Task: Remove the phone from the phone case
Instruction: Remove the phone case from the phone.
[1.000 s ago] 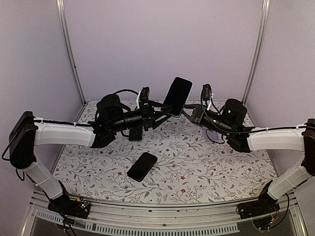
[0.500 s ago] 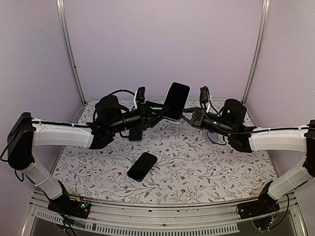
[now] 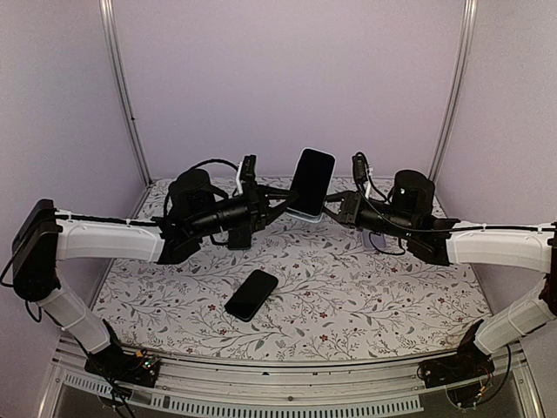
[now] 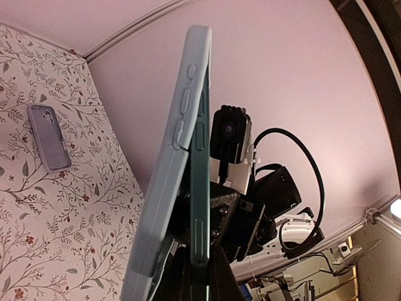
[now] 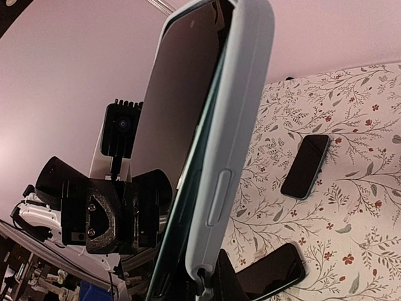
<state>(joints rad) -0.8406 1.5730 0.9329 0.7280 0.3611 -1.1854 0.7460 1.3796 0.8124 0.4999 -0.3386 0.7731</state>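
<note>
A floral-print table stands between plain lavender walls. The phone is held upright in mid-air over the table's far centre. Its pale phone case is parted from it along one long edge. The left gripper is clamped on the phone's lower end and the right gripper on the phone case. Below both grippers, well apart, a second handset lies flat.

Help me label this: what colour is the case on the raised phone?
Pale blue phone case, clearest in the right wrist view.
</note>
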